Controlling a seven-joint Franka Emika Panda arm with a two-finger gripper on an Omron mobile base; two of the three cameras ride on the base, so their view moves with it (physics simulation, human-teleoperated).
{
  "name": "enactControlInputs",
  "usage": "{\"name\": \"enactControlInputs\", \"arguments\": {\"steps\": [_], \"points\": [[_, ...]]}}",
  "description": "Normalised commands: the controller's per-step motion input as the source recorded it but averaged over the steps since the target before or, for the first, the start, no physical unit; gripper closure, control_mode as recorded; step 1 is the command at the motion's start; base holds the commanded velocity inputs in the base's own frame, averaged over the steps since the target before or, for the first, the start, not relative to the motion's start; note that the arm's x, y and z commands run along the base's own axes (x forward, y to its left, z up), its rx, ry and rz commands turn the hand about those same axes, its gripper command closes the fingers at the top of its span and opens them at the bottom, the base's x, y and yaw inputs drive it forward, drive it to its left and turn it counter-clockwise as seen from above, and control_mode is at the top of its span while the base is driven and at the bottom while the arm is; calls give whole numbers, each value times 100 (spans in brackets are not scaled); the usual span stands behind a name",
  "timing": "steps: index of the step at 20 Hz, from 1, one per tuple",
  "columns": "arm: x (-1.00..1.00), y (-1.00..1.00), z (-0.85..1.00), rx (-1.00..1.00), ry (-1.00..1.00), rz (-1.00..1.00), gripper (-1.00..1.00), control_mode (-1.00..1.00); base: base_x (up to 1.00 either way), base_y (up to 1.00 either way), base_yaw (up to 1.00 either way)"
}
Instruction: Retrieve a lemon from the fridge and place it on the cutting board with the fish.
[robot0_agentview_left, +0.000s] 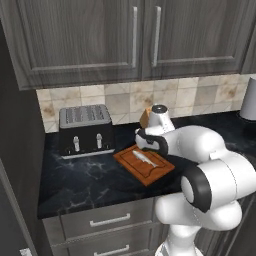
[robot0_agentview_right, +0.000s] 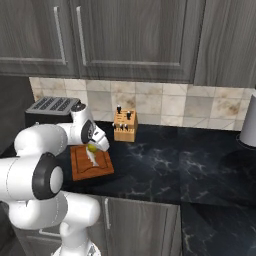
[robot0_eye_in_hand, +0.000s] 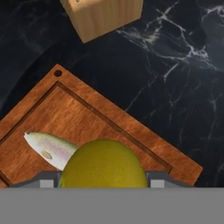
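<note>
Lemon (robot0_eye_in_hand: 103, 164) clamped in end effector (robot0_agentview_right: 93, 148), seemingly above cutting board (robot0_eye_in_hand: 131, 131)

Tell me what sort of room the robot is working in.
A home-style kitchen, rendered: a toaster and a knife block stand on a dark marble counter under grey wall cabinets, backed by tile.

The cutting board (robot0_agentview_left: 145, 165) is lying on the counter (robot0_agentview_left: 85, 185), just right of and in front of the toaster (robot0_agentview_left: 86, 130). The fish (robot0_agentview_left: 145, 158) is lying on the cutting board. The lemon (robot0_agentview_right: 93, 148) is sitting above the cutting board, over the fish. The knife block (robot0_agentview_right: 125, 125) is standing behind the cutting board, near the backsplash (robot0_agentview_right: 165, 107).
</note>
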Motion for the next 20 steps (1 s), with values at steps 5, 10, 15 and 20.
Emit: {"name": "enactControlInputs", "arguments": {"steps": [5,10,15,20], "points": [[22,6,-4,0,0,0,100,-100,0,0,0],[31,0,-3,0,3,0,100,-100,0,0,0],[14,8,-19,0,0,0,100,-100,0,0,0],[1,2,-11,0,0,0,100,-100,0,0,0]]}}
